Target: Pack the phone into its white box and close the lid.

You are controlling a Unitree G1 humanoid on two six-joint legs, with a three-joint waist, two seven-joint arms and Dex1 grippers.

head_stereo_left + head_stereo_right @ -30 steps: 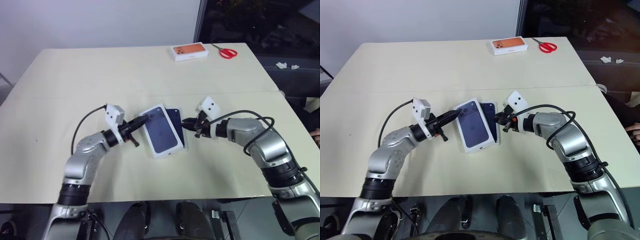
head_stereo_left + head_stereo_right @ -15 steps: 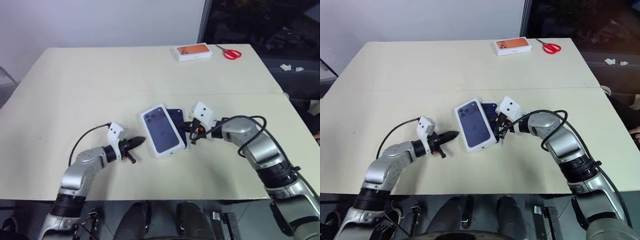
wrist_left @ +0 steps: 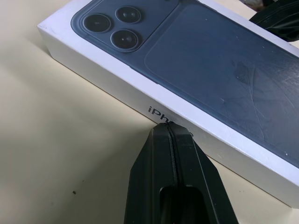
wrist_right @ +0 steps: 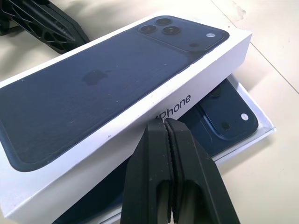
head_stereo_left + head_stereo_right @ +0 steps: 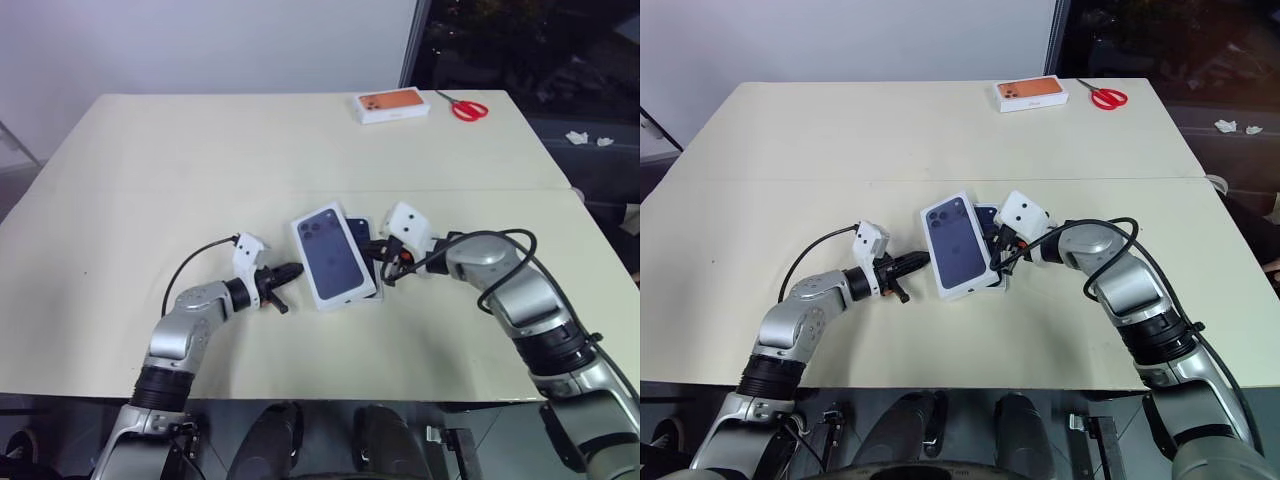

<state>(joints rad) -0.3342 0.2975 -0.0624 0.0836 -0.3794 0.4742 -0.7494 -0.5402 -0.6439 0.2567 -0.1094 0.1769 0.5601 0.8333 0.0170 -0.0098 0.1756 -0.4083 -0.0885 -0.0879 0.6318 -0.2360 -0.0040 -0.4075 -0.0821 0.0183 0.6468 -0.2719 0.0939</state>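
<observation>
The lid (image 5: pixel 335 255), picture side up, lies skewed across the white box (image 4: pixel 254 133) near the middle of the table (image 5: pixel 150 170), its right edge riding up so that the phone (image 4: pixel 224 116) shows in the tray beneath, dark and glossy, on the side toward the right arm. The left tool (image 5: pixel 285 273) has its fingers pressed together, holding nothing, the tip touching the lid's left side wall, as the left wrist view shows. The right tool (image 5: pixel 997 252) is likewise pinched shut and empty, its tip at the lid's right wall just above the exposed phone. The lid is light, stiff cardboard with thin walls; it should slide easily on the smooth table and could skid or tilt rather than drop over the tray, so I judge it best handled by the two long side walls, nudged square from both sides and then pressed down evenly from the top. The phone is slippery and scratch-prone, so the right tip should keep off its face. The tray itself is light and may shift with the lid. At the far edge, well apart, sit an orange-printed box (image 5: pixel 390 104) and red scissors (image 5: pixel 463 106); neither obstructs the work.
</observation>
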